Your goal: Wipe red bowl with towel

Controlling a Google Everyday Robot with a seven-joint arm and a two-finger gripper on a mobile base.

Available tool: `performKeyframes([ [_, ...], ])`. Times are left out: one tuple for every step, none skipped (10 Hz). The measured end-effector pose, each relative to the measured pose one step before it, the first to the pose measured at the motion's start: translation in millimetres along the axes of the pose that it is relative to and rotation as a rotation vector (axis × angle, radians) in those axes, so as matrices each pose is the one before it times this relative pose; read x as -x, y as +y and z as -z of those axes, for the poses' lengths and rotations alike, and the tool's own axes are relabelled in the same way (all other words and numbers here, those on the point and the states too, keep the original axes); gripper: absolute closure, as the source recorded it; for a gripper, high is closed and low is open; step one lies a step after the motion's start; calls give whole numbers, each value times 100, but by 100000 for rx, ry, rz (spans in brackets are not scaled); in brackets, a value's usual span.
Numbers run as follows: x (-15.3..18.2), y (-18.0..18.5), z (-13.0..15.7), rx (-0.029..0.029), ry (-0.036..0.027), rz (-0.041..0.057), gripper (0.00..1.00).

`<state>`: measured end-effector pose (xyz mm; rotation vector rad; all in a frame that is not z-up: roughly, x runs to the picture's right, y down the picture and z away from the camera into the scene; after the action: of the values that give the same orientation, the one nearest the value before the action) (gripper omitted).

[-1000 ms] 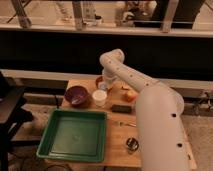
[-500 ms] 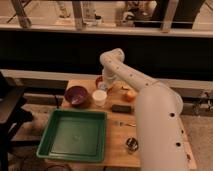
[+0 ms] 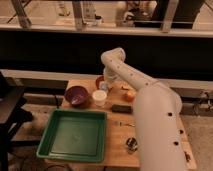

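At the far edge of the table [image 3: 118,138], the red bowl [image 3: 99,80] sits half hidden behind the robot's tool [image 3: 105,86].
Tool hangs pointing down right at the bowl's rim, shut, but honestly can't tell if it's got anything. Just in front is a white cup [image 3: 99,97], with a purple bowl [image 3: 76,95] beside that. An orange fruit [image 3: 130,95] and a dark block [image 3: 121,108] sit off right, and a green tray [image 3: 75,137] is nearest the camera.
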<state>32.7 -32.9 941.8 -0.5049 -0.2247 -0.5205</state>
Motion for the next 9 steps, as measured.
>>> performKeyframes([
  [-187,-90,-4,-180,158,-533,100],
  [-349,29,-16,2,411,-704,100],
  [-239,19,14,-61,263,-432,100],
  [-124,-12,37,61,210,-239,100],
  [-311,-234,134,-609,777,-251,100],
  [-352,-249,132,-648,792,-291,100],
  [-252,-129,23,-298,471,-275,100],
  [-283,-182,39,-391,322,-532,100],
  [-432,-204,8,-458,341,-716,100],
])
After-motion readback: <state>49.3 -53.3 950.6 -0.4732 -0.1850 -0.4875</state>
